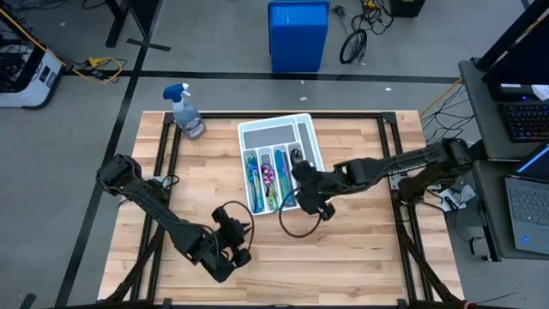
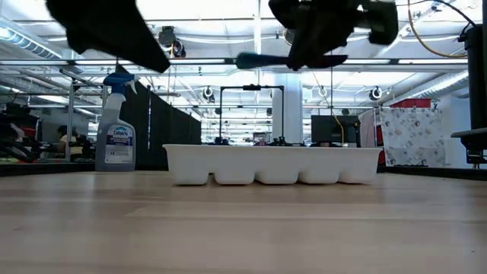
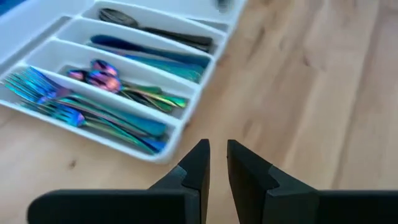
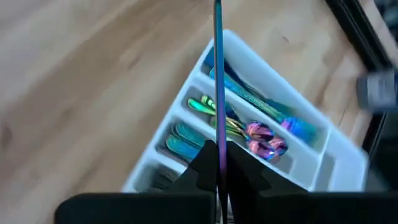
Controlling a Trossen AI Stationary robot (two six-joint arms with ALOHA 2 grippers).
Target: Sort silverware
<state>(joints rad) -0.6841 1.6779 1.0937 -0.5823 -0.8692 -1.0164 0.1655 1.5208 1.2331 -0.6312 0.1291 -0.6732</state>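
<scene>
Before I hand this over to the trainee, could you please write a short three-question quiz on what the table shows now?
1. True or false: the right pincer holds a slim utensil above the white tray.
2. Which item stands on the table beyond the tray's left corner: A) spray bottle, B) mug, C) bowl?
3. Fill in: the left pincer, over bare wood near the tray, holds ____.

Key: 1 true; 2 A; 3 nothing.
</scene>
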